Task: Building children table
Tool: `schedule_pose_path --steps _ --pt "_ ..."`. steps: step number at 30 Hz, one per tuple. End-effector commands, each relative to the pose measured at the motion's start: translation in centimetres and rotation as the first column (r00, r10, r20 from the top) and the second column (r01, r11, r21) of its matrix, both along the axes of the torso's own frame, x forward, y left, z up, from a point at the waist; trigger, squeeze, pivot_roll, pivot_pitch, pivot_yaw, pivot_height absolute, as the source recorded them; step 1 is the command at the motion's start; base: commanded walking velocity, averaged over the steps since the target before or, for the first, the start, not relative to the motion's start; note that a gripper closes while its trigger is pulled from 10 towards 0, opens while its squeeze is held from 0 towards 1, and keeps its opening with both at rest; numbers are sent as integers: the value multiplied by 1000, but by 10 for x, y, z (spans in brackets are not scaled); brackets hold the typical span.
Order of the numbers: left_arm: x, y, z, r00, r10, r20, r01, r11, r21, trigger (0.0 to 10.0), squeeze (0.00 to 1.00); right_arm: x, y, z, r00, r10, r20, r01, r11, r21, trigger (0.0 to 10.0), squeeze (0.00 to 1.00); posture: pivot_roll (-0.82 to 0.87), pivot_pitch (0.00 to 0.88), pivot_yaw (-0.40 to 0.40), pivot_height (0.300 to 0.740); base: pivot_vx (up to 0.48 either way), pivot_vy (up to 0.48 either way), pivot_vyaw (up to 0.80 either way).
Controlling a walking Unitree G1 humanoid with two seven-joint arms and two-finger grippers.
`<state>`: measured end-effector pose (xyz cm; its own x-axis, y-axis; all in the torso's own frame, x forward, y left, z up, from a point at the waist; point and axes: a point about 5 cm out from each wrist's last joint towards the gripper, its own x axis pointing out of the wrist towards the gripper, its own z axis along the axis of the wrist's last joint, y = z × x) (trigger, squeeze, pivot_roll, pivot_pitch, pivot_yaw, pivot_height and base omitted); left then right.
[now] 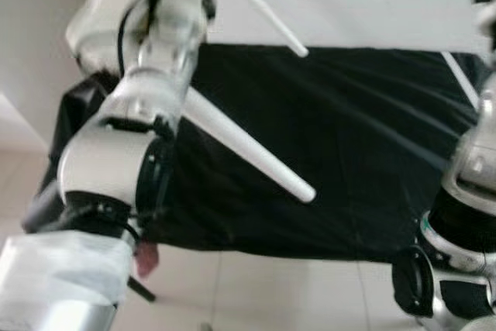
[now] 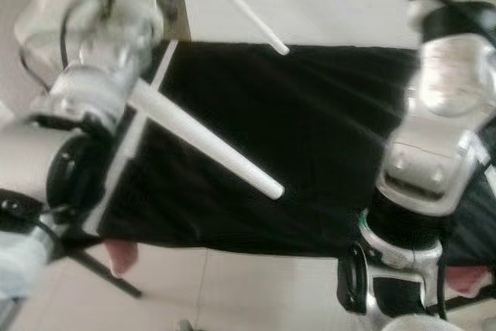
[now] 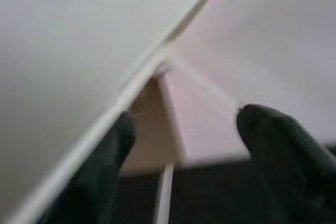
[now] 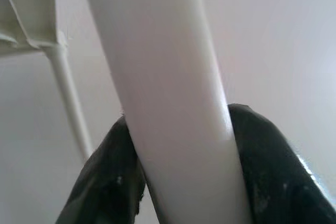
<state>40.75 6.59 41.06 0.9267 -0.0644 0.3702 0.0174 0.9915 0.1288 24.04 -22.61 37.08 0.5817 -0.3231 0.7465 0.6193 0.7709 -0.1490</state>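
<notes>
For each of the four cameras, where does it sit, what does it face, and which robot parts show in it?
Left eye: head, looking down at a white table leg over black cloth; both silver arms show.
Right eye: beside it, same scene.
Left wrist: faces the white table panel's edge between its black fingers.
Right wrist: left gripper aside, the right gripper clamps a leg.
Both eyes share leg and cloth.

A black cloth (image 1: pixel 349 160) covers the desk, hanging over its near edge. Pale tiled floor (image 1: pixel 271 292) lies below it.
</notes>
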Motion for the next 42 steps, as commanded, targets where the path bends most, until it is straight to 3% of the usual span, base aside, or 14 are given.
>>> schedule_pose_path --steps 1,6,13,14,15,19,20,21,22,37,39,40,41,42 --pt "-12 -4 24 993 88 75 -75 985 -154 10000 0 -13 -53 -45 980 -188 -69 200 931 304 0 0 -68 0 57 740 0 0 0" --pt "-31 -93 -4 951 -309 -30 308 951 -39 10000 0 -3 -67 -129 962 -86 -260 212 834 509 0 0 -64 0 64 740 0 0 0" --pt "-37 -128 -54 880 -450 -150 463 884 66 10000 0 4 -59 -146 958 -2 -286 160 832 531 0 0 -56 0 68 740 0 0 0" --pt "-40 -134 -66 858 -482 -177 502 860 94 10000 0 6 -55 -146 962 15 -274 141 828 543 706 0 -55 0 65 740 0 0 0" --pt "-42 -136 -75 832 -520 -193 541 838 75 10000 0 7 -53 -145 962 24 -271 133 829 543 10000 0 -48 0 63 740 0 0 0" --pt "-48 -137 -87 741 -631 -229 646 763 -11 10000 20 8 -49 -146 967 47 -252 102 831 547 10000 0 -42 0 57 740 0 0 0" --pt "-49 -137 -91 717 -655 -238 670 742 -22 10000 278 9 -48 -146 968 58 -243 89 828 553 10000 878 -42 0 57 740 0 0 0" --pt "-51 -136 -93 701 -670 -243 686 727 -26 10000 278 10 -48 -147 970 65 -235 80 827 557 10000 878 -40 0 56 740 0 0 0" --pt "-55 -136 -96 659 -715 -233 731 682 -27 10000 1000 10 -46 -146 970 75 -231 67 832 551 10000 1000 -38 0 54 740 0 0 0" --pt "-91 -131 -127 463 -857 -225 886 454 94 10000 1000 3 -36 -154 970 78 -230 52 859 509 10000 1000 -30 0 50 740 0 0 0" --pt "-103 -126 -139 381 -890 -252 925 368 97 10000 1000 -1 -34 -158 973 64 -223 55 871 488 10000 1000 -26 0 49 740 0 0 0" --pt "-109 -122 -144 342 -907 -247 940 328 96 10000 294 -2 -32 -161 971 81 -227 42 870 492 10000 39 -24 0 49 740 0 0 0" --pt "-114 -120 -146 319 -916 -242 948 305 95 10000 0 -3 -30 -164 969 94 -229 33 867 497 10000 0 -24 0 49 740 0 0 0" --pt "-125 -113 -153 248 -941 -230 969 235 82 10000 0 -4 -27 -171 963 121 -240 21 857 515 10000 0 -19 0 48 740 0 0 0"
